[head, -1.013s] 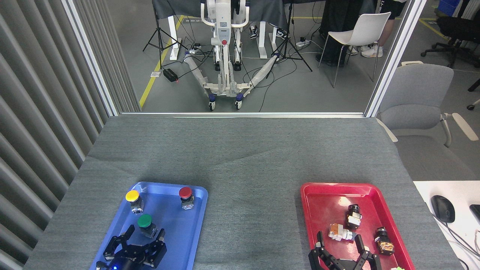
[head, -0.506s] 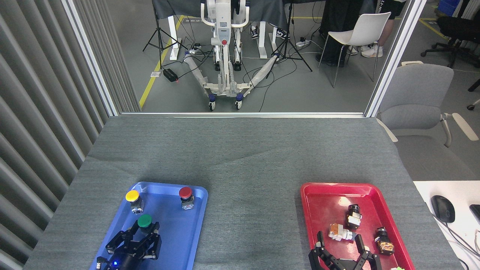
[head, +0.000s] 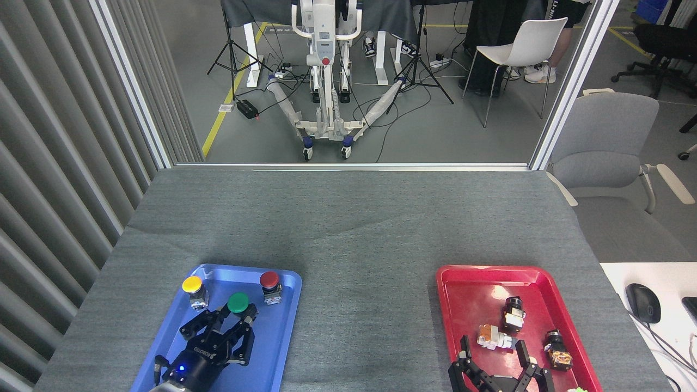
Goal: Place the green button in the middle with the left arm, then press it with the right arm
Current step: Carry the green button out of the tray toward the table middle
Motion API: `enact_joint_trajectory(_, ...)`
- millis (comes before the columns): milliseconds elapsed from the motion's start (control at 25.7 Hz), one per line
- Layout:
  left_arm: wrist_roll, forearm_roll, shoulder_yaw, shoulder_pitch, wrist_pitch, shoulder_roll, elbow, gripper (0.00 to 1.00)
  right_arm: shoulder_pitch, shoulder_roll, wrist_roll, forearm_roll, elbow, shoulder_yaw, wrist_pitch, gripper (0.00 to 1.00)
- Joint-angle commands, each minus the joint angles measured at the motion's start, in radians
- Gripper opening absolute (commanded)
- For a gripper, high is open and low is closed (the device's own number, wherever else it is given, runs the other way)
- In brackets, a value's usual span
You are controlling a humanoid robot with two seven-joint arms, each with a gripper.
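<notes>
The green button (head: 238,302) shows its round dark-green cap over the blue tray (head: 283,332), between the yellow and red buttons. My left gripper (head: 235,317) is shut on the green button's body, fingers on either side under the cap. The middle (head: 367,305), bare grey cloth between the two trays, holds nothing. My right gripper (head: 493,355) sits at the bottom edge over the near end of the red tray (head: 468,283), fingers spread open with nothing between them.
A yellow button (head: 193,286) and a red button (head: 269,281) stand at the far end of the blue tray. The red tray holds several small plastic switches (head: 512,316). A computer mouse (head: 642,302) lies on a white desk at the right.
My left gripper closed around the green button, then carried it up and to the right within the blue tray. The right gripper has stayed where it was.
</notes>
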Motion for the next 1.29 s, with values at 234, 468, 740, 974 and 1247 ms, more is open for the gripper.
enact_joint_trajectory(234,0.0,-0.146,-0.277,-0.231,-0.007,-0.146,0.21,0.0,0.0,-0.001,0.001,0.0,0.0,0.0,0.0,1.0)
enact_joint_trajectory(468,0.008,-0.163,-0.357,-0.312,-0.009,-0.184,0.392,0.0,0.002,-0.006,0.001,0.0,0.0,0.0,0.0,1.0)
enact_joint_trajectory(740,0.014,-0.163,-0.383,-0.314,-0.018,-0.189,0.438,0.0,0.002,-0.007,0.001,0.0,0.0,0.0,0.0,1.0)
enact_joint_trajectory(974,0.056,-0.152,-0.386,-0.314,-0.041,-0.192,0.44,0.21,0.003,-0.001,-0.001,0.0,-0.002,0.002,-0.03,1.0)
enact_joint_trajectory(1247,0.065,-0.146,-0.38,-0.312,-0.035,-0.215,0.441,0.93,0.003,0.006,0.001,0.0,-0.002,0.0,-0.037,1.0)
